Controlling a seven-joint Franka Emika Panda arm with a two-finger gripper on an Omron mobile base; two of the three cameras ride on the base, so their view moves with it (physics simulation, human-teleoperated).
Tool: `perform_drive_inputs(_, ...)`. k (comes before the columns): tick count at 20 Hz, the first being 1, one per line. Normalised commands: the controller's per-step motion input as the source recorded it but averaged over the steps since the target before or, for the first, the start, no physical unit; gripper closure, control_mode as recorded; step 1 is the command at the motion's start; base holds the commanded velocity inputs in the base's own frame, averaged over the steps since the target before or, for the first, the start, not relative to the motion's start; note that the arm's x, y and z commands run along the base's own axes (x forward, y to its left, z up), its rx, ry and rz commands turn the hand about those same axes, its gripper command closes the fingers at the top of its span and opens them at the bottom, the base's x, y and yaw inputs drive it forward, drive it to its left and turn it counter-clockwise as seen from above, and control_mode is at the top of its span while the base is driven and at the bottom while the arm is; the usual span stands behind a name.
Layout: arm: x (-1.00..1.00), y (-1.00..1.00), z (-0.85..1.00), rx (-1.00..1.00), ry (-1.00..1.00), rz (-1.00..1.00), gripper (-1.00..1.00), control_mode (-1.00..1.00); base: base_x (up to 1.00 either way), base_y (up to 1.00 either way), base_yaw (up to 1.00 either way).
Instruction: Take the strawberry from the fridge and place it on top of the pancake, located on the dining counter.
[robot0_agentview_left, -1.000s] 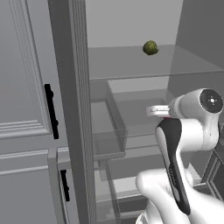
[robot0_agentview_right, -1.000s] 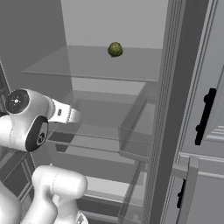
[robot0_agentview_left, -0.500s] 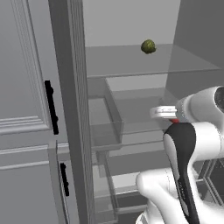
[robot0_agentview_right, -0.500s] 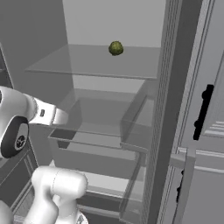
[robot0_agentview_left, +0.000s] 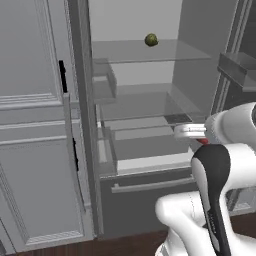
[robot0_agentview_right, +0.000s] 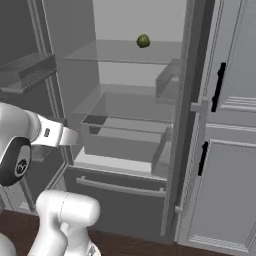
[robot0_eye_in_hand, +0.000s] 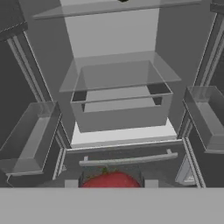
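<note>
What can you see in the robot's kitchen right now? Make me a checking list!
surface: glass shelf high inside the open fridge, with clear bins and a drawer below it
job's things: strawberry, red, out in front of the fridge, between the hand's fingertips
clutter: green round item sitting on the glass shelf
grippers: hand closed on the strawberry, facing the fridge
cables: nothing seen
surroundings: light grey cabinets with black handles beside the fridge; dark wood floor

Both base views have drawn back from the fridge, its drawer handle now showing; the arm has kept about the same pose.
</note>
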Motion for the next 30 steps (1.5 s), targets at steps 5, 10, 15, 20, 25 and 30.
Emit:
perform_drive_inputs(5, 0.00, 0.00, 0.00, 0.00, 0.00, 0.00, 1.00, 1.00, -0.58, 0.07, -0.22)
perform_drive_inputs(10, 0.00, 0.00, 0.00, 0.00, 0.00, 0.00, 1.00, 1.00, 0.05, 0.00, -0.98)
perform_drive_inputs(15, 0.00, 0.00, 0.00, 0.00, 0.00, 0.00, 1.00, 1.00, 0.00, -0.01, -0.99)
perform_drive_inputs(20, 0.00, 0.00, 0.00, 0.00, 0.00, 0.00, 1.00, 1.00, 0.00, -0.16, -0.93)
perform_drive_inputs(25, 0.00, 0.00, 0.00, 0.00, 0.00, 0.00, 1.00, 1.00, 0.00, -0.12, -0.94)
perform_drive_inputs(30, 0.00, 0.00, 0.00, 0.00, 0.00, 0.00, 1.00, 1.00, 0.00, -0.12, -0.94)
